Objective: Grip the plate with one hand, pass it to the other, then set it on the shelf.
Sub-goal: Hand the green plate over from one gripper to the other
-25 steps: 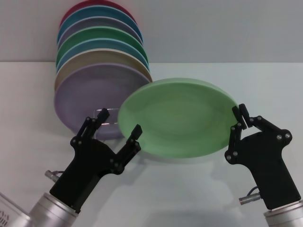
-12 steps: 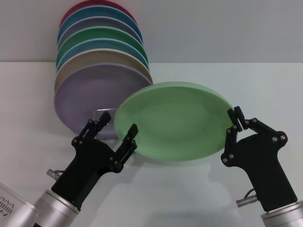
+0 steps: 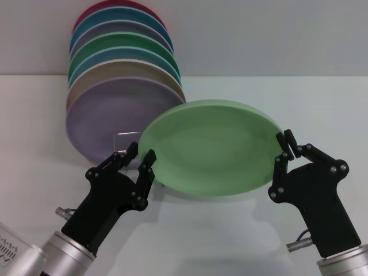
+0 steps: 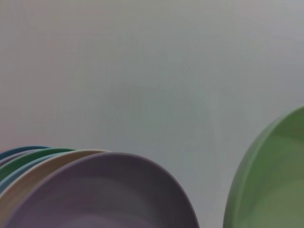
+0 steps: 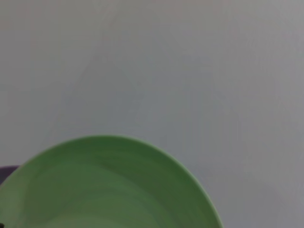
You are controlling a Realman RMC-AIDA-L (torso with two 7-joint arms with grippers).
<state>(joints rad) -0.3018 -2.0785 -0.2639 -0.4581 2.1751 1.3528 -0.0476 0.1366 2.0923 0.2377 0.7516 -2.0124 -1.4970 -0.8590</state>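
The light mint-green plate (image 3: 210,148) is held in the air, tilted, in the middle of the head view. My right gripper (image 3: 286,146) is shut on its right rim. My left gripper (image 3: 141,152) has its fingers partly open at the plate's left rim. The plate also shows in the left wrist view (image 4: 270,185) and in the right wrist view (image 5: 109,185). The shelf (image 3: 119,137), a thin silver wire rack, shows only as a small looped front behind my left gripper. The rest of it is hidden by plates.
Several plates stand in a row in the rack at the back left, with the lilac plate (image 3: 100,115) at the front and a darker green plate (image 3: 123,43) behind. The lilac plate shows at the lower left of the left wrist view (image 4: 104,194). The white table (image 3: 230,241) lies below.
My left gripper's fingers have closed partway from wide open at the plate's left rim. The plate and my right gripper shifted slightly left earlier and now hold still.
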